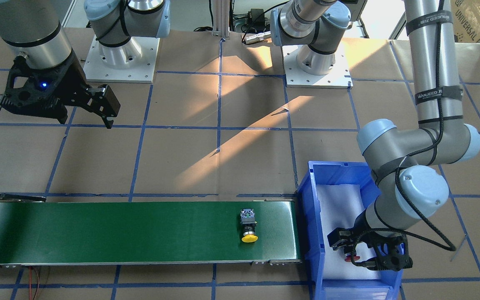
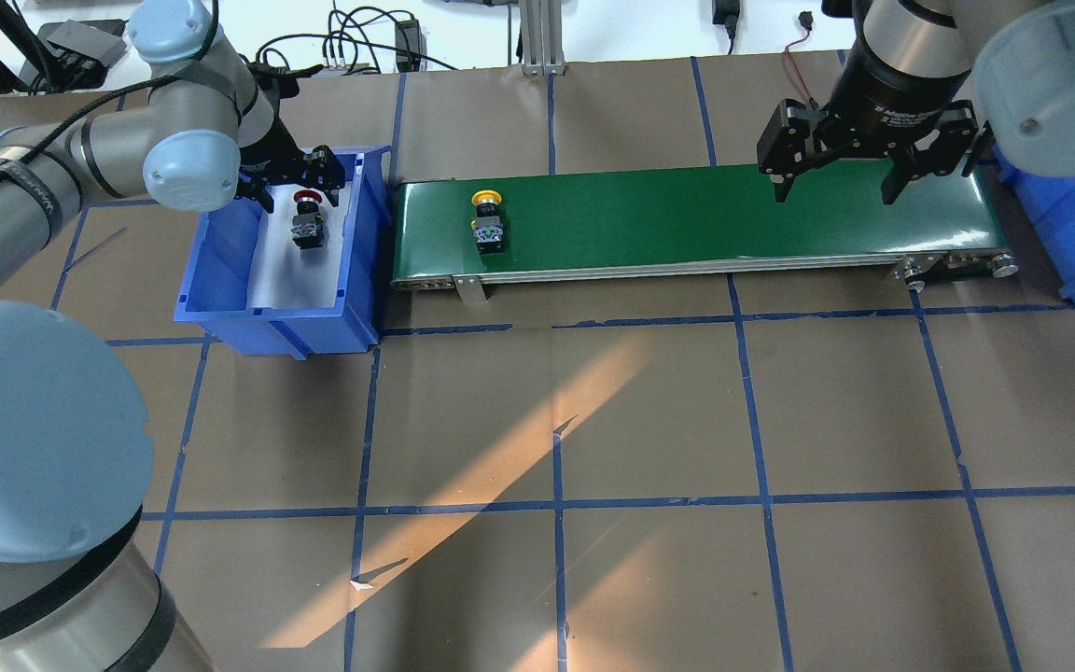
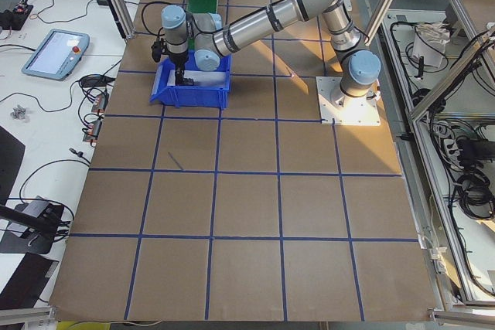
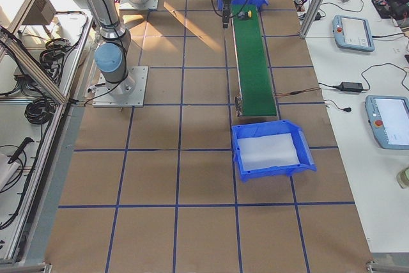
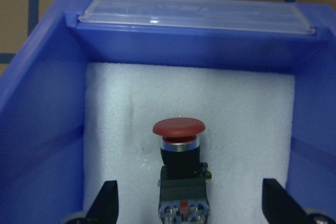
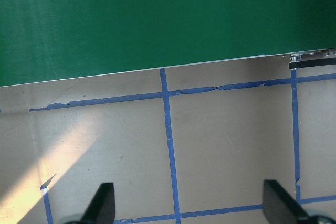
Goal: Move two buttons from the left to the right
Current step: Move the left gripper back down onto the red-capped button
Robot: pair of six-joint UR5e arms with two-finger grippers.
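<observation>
Left gripper point(image 5: 190, 203) jaws spread wide, straddling red button point(image 5: 178, 150) (no contact) inside blue bin point(image 5: 47, 93) butting the conveyor point(image 1: 119, 233) end. Yellow button point(image 1: 248, 227) lies on conveyor near that end. Right gripper point(image 2: 836, 191) splayed, empty, over table beside conveyor.

— How's the light on your end?
— Bright. I see a warm sun streak slanting across the counter point(image 2: 537, 420), with arm shadows cutting it.
— Focus?
— Mostly sharp. My left wrist view is softer: the red button point(image 5: 178, 128) is clear, the bin point(image 5: 52, 103) walls blur.
</observation>
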